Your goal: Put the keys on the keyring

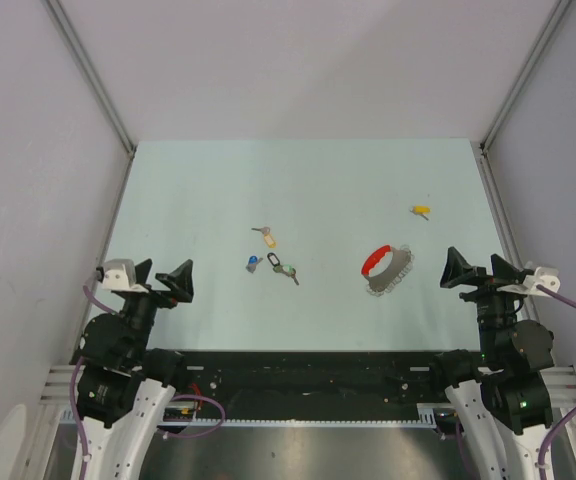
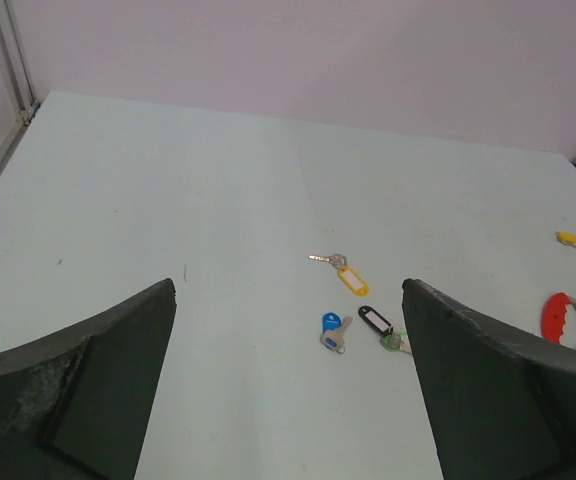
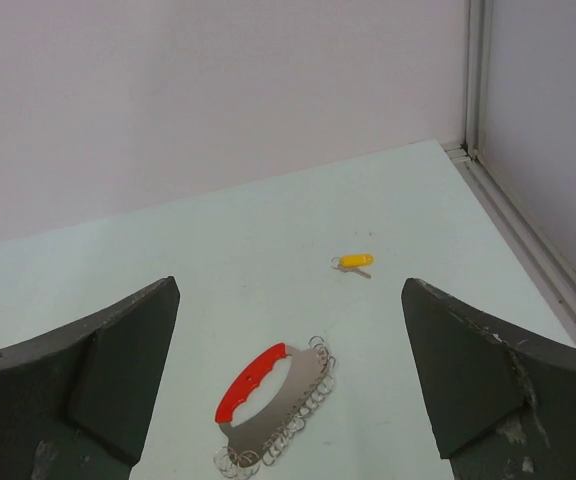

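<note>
At the left we see the left gripper [image 1: 165,276] hovering above the near-left part of the pale green table [image 1: 198,190], its two dark fingers spread wide with nothing between them. To its right, near the table's middle, three keys lie in a loose cluster. The blue-headed key [image 1: 253,264] is nearest the left arm. The key with the pale yellow tag [image 1: 267,238] lies a little farther back, and the black-tagged key [image 1: 274,260] sits just beside the blue one. The black-tagged key [image 1: 289,273] has a green head. Farther right, well apart from that cluster, the keyring [image 1: 388,268] lies flat, its red arc on the left and its grey coiled metal part on the right. Behind it and to the right, a yellow key [image 1: 421,211] lies alone. At the far right the right gripper [image 1: 476,270] hangs over the near-right part of the table, its fingers likewise wide apart and empty.
</note>
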Robot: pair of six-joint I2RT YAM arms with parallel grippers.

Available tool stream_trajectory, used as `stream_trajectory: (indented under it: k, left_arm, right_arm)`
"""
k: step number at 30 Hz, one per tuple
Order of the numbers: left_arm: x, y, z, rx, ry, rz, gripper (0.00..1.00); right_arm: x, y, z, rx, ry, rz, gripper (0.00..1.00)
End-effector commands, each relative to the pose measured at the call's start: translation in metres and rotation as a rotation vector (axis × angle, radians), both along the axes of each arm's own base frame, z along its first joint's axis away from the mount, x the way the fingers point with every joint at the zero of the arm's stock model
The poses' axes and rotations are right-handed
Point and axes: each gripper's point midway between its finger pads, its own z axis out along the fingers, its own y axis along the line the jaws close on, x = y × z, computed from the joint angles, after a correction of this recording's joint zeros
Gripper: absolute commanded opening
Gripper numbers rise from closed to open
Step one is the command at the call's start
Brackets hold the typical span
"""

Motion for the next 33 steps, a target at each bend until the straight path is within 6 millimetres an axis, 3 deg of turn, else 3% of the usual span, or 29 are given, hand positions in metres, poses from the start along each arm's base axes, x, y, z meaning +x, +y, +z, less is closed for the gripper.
stream_trajectory:
  k: [1,12,25,26,29,33]
  left_arm:
    - [-0.001,0.006,0.011,-0.028,-0.019,0.035,1.0]
    - [0.016,0.001,0.006,-0.065,-0.015,0.035,1.0]
    - [0.039,-0.013,-0.037,0.003,0.181,-0.002,1.0]
    - [0.04,-0.013,-0.041,0.011,0.2,0.0,1.0]
    - [0.04,-0.012,-0.041,0.018,0.201,0.001,1.0]
    - [0.037,-0.015,-0.037,0.023,0.165,-0.021,1.0]
  right_arm:
    - [0.001,-0.004,0.002,0.001,-0.001,-0.023,1.0]
    - [0.023,0.01,-0.018,0.024,0.126,0.019,1.0]
    - [0.081,0.042,-0.103,0.048,0.627,0.075,1.0]
    - [0.086,0.043,-0.119,0.047,0.703,0.069,1.0]
    - [0.096,0.044,-0.125,0.106,0.76,0.04,1.0]
    - [0.109,0.048,-0.15,0.171,0.841,0.055,1.0]
